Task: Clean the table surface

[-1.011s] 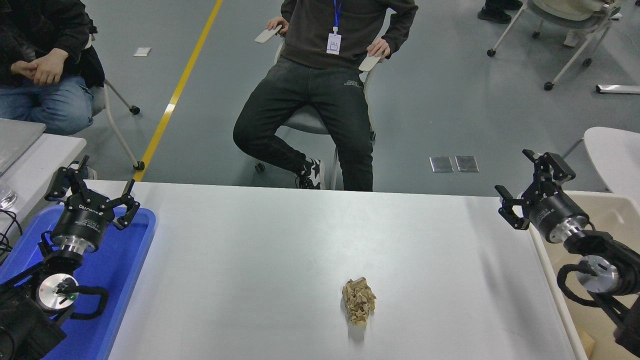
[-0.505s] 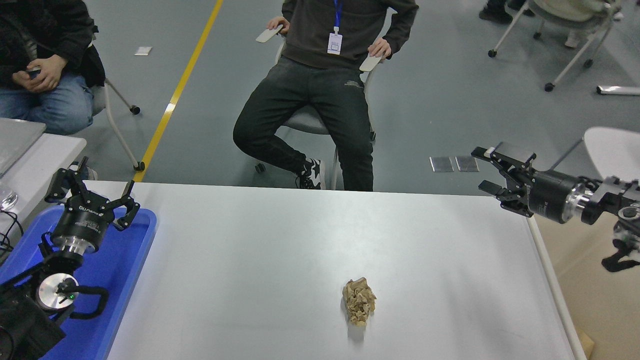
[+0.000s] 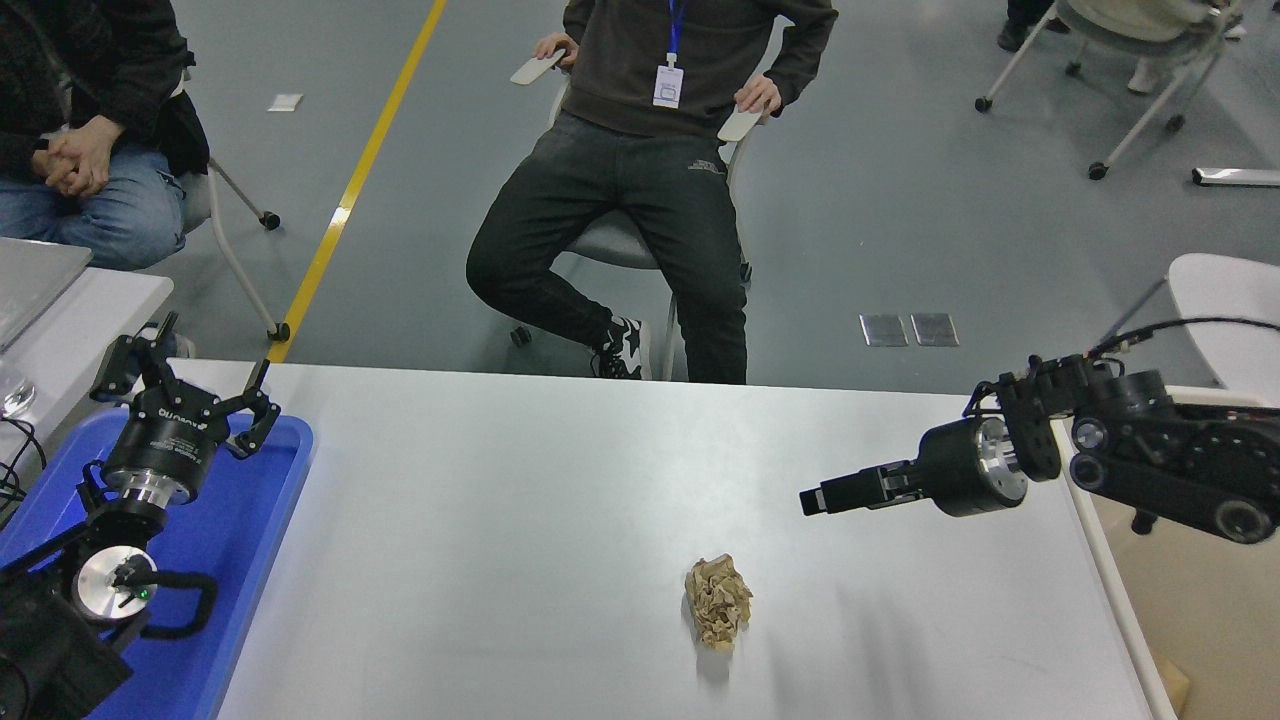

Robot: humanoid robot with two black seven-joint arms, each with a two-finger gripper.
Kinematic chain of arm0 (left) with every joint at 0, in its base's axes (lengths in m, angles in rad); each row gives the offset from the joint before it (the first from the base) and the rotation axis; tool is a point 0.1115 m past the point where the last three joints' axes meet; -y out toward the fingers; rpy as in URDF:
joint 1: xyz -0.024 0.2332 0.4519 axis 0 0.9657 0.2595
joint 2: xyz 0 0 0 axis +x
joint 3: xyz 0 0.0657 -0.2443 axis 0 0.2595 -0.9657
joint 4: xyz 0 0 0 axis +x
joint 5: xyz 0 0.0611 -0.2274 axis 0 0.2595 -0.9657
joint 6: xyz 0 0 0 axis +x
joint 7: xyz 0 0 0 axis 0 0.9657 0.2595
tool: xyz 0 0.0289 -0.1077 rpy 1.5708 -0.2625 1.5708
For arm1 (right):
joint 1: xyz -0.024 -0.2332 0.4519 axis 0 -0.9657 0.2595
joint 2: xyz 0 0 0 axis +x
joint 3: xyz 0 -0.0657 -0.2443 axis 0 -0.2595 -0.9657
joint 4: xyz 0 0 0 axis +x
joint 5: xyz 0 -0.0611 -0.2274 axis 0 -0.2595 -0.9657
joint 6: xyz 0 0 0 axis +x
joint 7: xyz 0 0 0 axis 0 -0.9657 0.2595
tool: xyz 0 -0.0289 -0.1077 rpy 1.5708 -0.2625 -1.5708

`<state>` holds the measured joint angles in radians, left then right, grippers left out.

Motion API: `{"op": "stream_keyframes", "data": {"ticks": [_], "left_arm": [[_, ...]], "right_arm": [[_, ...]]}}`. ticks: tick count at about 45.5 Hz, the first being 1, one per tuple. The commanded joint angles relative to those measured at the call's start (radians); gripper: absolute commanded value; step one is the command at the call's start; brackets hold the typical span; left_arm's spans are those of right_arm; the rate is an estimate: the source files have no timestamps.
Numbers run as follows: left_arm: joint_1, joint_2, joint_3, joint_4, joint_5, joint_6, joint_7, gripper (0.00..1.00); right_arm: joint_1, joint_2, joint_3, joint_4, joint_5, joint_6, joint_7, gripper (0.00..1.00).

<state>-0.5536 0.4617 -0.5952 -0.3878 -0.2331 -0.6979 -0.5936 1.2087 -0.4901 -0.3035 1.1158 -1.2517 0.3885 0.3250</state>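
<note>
The white table surface (image 3: 500, 520) fills the lower middle of the head view. A crumpled tan paper wad (image 3: 717, 602) lies on it, right of centre and near the front. My right gripper (image 3: 815, 497) reaches in from the right edge and points left, held above the table, up and to the right of the wad and apart from it. It shows edge-on, so its state is unclear. My left gripper (image 3: 188, 385) is parked at the lower left, open and empty, over the blue tray (image 3: 255, 540).
A beige bin (image 3: 1200, 610) stands off the table's right edge. A greyish side table (image 3: 85, 310) is at the far left. One person sits on a chair (image 3: 650, 190) just past the far edge, another (image 3: 80, 160) at the top left.
My right arm has swung in from the right edge, down and leftward over the table; its gripper turned from pointing away to pointing left, nearer the wad. The left arm has not moved.
</note>
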Motion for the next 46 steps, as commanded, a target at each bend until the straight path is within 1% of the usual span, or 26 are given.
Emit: {"op": "stream_keyframes", "data": {"ticks": [1, 16, 20, 31, 46], "left_arm": [[0.001, 0.000, 0.000, 0.000, 0.000, 0.000, 0.000, 1.00], [0.000, 0.000, 0.000, 0.000, 0.000, 0.000, 0.000, 1.00], [0.000, 0.000, 0.000, 0.000, 0.000, 0.000, 0.000, 1.00], [0.000, 0.000, 0.000, 0.000, 0.000, 0.000, 0.000, 1.00], [0.001, 0.000, 0.000, 0.001, 0.000, 0.000, 0.000, 1.00]], "right_arm": [[0.025, 0.165, -0.108, -0.076, -0.026, 0.000, -0.001, 0.99], [0.006, 0.272, -0.091, -0.142, -0.014, -0.023, -0.001, 0.99], [-0.015, 0.281, -0.091, -0.175, -0.014, -0.052, -0.001, 0.99], [-0.080, 0.301, -0.091, -0.189, -0.015, -0.092, -0.001, 0.99], [-0.120, 0.337, -0.091, -0.248, -0.014, -0.145, -0.001, 0.99]]}}
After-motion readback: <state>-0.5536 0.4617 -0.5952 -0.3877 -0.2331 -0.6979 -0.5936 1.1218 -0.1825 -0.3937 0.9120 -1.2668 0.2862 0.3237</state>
